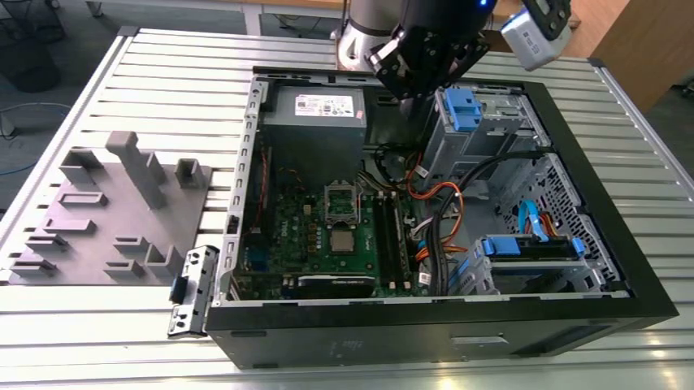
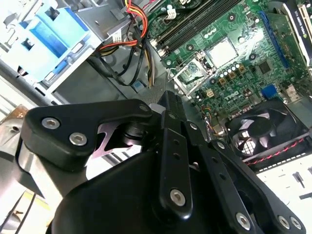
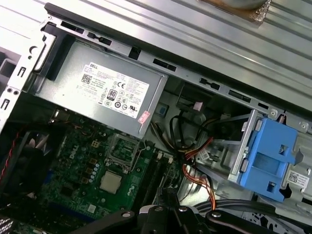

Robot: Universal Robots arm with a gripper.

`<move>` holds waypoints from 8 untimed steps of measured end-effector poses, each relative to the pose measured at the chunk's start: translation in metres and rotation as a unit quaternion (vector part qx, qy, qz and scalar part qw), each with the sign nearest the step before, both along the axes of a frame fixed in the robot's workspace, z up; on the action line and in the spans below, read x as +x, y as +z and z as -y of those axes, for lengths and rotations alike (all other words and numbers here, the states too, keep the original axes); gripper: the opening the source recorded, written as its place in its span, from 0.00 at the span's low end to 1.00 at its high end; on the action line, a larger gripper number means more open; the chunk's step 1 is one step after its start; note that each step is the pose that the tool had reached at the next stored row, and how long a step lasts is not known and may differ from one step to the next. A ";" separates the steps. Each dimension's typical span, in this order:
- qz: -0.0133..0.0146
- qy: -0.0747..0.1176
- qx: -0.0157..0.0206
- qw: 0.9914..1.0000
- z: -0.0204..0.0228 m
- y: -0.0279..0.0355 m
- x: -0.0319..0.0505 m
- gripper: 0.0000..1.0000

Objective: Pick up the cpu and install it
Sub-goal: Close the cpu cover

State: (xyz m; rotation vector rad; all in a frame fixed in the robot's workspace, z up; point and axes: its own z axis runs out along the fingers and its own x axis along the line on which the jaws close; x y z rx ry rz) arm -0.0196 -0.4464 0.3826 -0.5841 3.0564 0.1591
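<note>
The cpu (image 1: 343, 240) is a small silvery square lying flat on the green motherboard (image 1: 309, 236), inside the open black computer case (image 1: 434, 325). It also appears in the first wrist view (image 3: 111, 182) and in the second wrist view (image 2: 223, 51). Right beside it stands the silver socket frame (image 1: 341, 201), flipped open (image 3: 122, 148). My gripper (image 1: 425, 69) hangs high over the far edge of the case, beside the power supply and well apart from the cpu. Its black linkage (image 2: 170, 161) is seen close up from the wrist.
A grey power supply (image 1: 314, 106) sits at the case's far side, next to a blue drive caddy (image 1: 460, 106). Orange and black cables (image 1: 434, 203) run beside the memory slots. A black fan (image 2: 263, 131) borders the motherboard. A grey fixture block (image 1: 109, 211) stands at the exterior view's left.
</note>
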 end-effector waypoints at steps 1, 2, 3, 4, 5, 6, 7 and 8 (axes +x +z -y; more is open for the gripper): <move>0.000 0.000 0.000 1.000 0.0002 -0.0018 0.0000 0.11; 0.000 0.000 0.000 1.000 0.0003 -0.0037 -0.0001 0.11; 0.000 0.000 0.000 1.000 0.0004 -0.0055 -0.0001 0.11; 0.000 0.000 0.000 1.000 0.0005 -0.0073 -0.0001 0.11; 0.000 0.000 0.000 1.000 0.0005 -0.0091 -0.0001 0.11; 0.000 0.000 0.000 1.000 0.0005 -0.0110 -0.0001 0.11; 0.000 0.000 0.000 1.000 0.0005 -0.0127 -0.0002 0.11; 0.000 0.000 0.000 1.000 0.0005 -0.0146 -0.0003 0.11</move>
